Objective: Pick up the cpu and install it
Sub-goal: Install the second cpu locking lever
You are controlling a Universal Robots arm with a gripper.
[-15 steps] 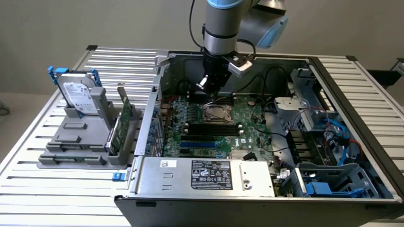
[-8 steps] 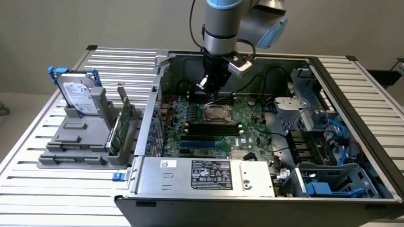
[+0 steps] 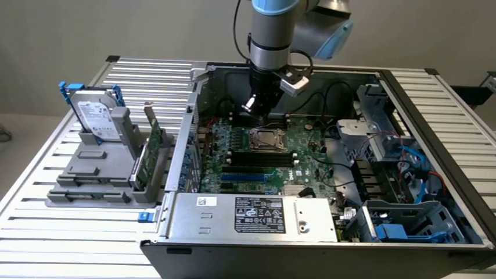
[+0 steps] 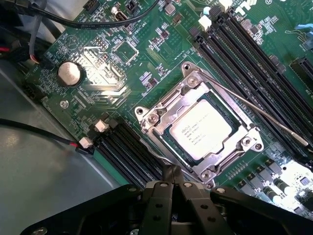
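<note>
Printed lines on cpu [image 4: 201,132] lid, too small to read. White labels on hard drive [image 3: 97,119] and power supply [image 3: 259,215], print illegible.

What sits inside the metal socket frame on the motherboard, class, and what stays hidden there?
The cpu lies flat inside the socket frame, its silvery top with printed text showing. The frame's edges overlap its rim, and the contacts beneath it are covered.

a plain pale wall [image 3: 116,29] stands behind a slatted metal table [image 3: 78,232].
</note>
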